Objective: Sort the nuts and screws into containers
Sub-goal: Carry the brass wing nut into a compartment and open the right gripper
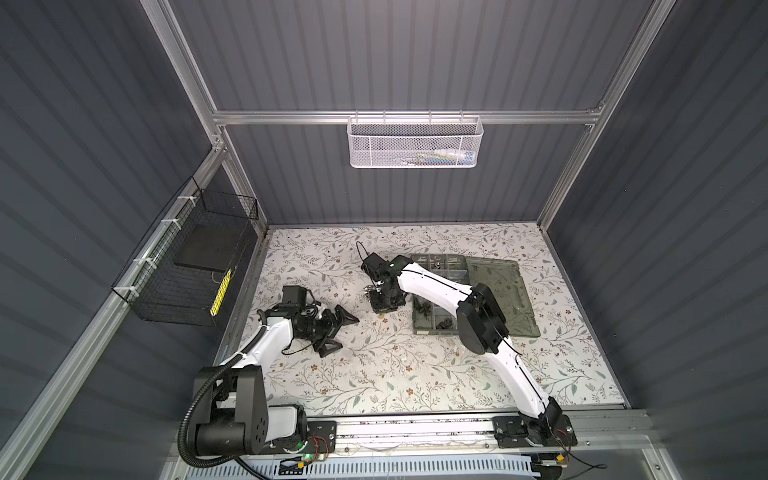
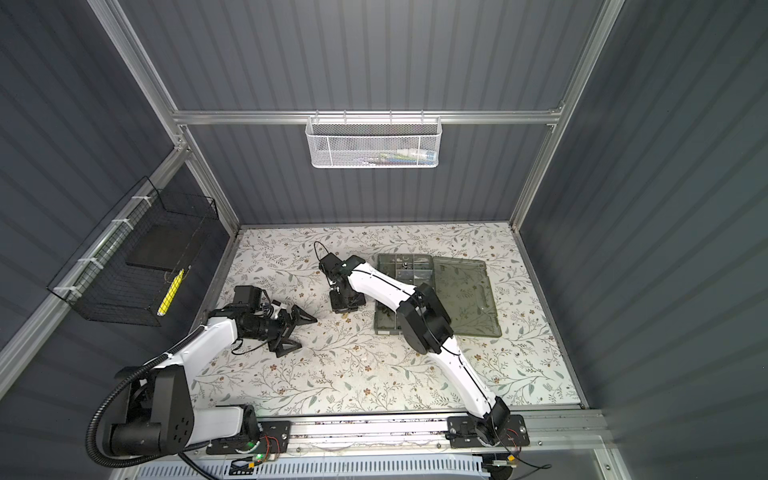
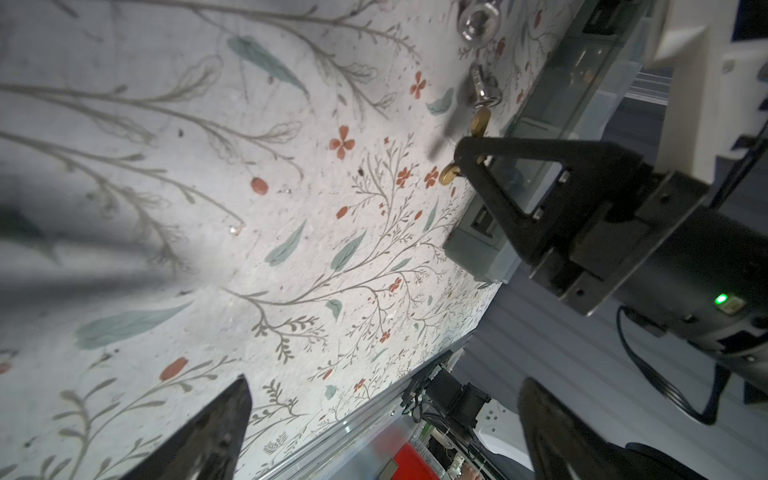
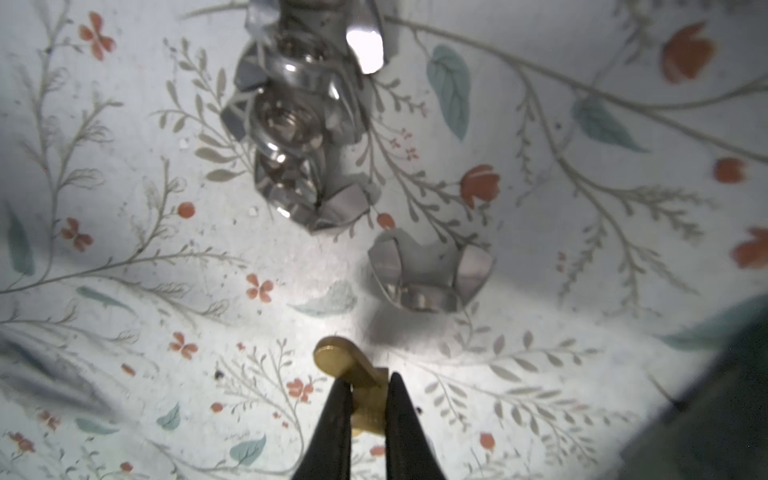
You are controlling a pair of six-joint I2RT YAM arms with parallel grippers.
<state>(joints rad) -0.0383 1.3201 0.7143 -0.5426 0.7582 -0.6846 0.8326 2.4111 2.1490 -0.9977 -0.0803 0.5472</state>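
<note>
Since my right gripper [image 4: 368,380] is pressed in on the brass wing nut down at the counter [image 4: 124,291], pinching its middle with a flat wing poking out on each side of the tips, I judge the step in hand to be the lift and carry to the box. What that move turns on is direction — in both top views the grey-green box [image 1: 417,326] lies just beside this gripper on its right, partly under my own right forearm [image 1: 432,286], with its lid [image 1: 498,291] folded flat open beyond it, so the carry should be a short sideways swing, not a reach. The wing nut's long axis runs across my fingers, not back along them, which I think leaves it free to swivel in the pinch; I would raise it straight before turning. A clump of silver nuts [image 4: 291,124] sits just ahead of the wing nut, with one more nut [image 4: 430,272] lying apart from them, all on the counter. My left gripper [image 1: 341,336] hangs spread wide and empty, well apart from the box — the right arm is plainly the nearer one. Which compartment takes brass I cannot tell.
</note>
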